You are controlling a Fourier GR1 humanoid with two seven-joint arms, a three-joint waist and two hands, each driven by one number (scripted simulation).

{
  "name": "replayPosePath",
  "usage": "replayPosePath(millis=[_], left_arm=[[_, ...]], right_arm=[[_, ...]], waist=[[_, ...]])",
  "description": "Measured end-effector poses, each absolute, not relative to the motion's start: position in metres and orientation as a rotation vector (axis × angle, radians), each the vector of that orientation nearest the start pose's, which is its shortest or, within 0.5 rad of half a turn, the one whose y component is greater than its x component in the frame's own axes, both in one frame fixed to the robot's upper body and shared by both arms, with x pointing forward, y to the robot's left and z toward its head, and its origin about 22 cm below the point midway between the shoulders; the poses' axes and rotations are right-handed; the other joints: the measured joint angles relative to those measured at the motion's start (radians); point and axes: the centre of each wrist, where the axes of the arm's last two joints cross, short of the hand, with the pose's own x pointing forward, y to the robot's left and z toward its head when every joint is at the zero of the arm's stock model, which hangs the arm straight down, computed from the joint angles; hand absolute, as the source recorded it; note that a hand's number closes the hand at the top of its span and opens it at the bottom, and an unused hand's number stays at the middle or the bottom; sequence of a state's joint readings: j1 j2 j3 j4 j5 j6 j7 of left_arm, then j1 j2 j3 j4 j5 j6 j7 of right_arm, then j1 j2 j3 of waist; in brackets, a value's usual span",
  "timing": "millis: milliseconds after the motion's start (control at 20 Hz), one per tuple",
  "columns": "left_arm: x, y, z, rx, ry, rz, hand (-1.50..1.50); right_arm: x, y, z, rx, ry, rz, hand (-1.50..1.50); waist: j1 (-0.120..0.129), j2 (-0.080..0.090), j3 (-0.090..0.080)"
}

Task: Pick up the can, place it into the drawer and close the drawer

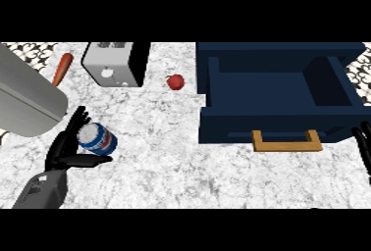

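Observation:
The can (pixel 99 139), blue with a white top, is on the marble counter at the left and looks tilted. My left hand (pixel 66 148) is right against it: straight fingers stand along its left side and the thumb stretches out below it. The navy drawer (pixel 217 83) stands open at the right, with nothing in it and a gold handle (pixel 286 142) on its front. At the view's right edge, beside the drawer's front corner, only the fingers of my right hand (pixel 361 145) show, straight and resting.
A silver toaster (pixel 112 63) stands at the back, a small red apple (pixel 175 81) between it and the drawer. An orange carrot (pixel 62 68) lies at the back left. A large grey rounded object (pixel 22 100) fills the left edge next to my left hand.

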State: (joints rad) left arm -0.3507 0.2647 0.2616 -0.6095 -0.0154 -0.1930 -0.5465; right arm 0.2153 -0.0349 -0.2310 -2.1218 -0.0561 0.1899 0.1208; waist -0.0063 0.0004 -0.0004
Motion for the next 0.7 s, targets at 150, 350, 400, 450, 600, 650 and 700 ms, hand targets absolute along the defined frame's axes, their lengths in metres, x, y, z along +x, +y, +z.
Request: replayPosePath(millis=[150,350,400,450,600,650,700], left_arm=[[0.285,0.346,-0.097,0.078,-1.518,-0.045,-1.5],[0.296,0.328,-0.1,0.068,-1.517,-0.052,-1.5],[0.296,0.327,-0.098,0.059,-1.519,-0.056,-1.5],[0.298,0.325,-0.098,0.056,-1.519,-0.061,-1.5],[0.302,0.319,-0.1,0.039,-1.527,-0.074,-1.5],[0.301,0.318,-0.101,0.03,-1.527,-0.077,-1.5],[0.302,0.318,-0.101,0.026,-1.532,-0.079,1.5]], right_arm=[[0.163,-0.295,0.09,-0.179,-1.802,0.008,-1.5],[0.156,-0.299,0.087,-0.175,-1.803,0.008,-1.5],[0.158,-0.299,0.088,-0.177,-1.802,0.005,-1.5],[0.158,-0.298,0.088,-0.178,-1.803,0.008,-1.5],[0.152,-0.298,0.093,-0.168,-1.801,0.012,-1.5],[0.151,-0.297,0.092,-0.169,-1.8,0.01,-1.5],[0.15,-0.296,0.094,-0.165,-1.801,0.007,-1.5]], waist=[[-0.001,0.0,0.0],[-0.004,0.001,0.0],[-0.002,0.0,0.0],[-0.002,0.0,0.0],[-0.004,0.001,0.0],[-0.003,0.0,0.0],[-0.003,0.001,0.0]])
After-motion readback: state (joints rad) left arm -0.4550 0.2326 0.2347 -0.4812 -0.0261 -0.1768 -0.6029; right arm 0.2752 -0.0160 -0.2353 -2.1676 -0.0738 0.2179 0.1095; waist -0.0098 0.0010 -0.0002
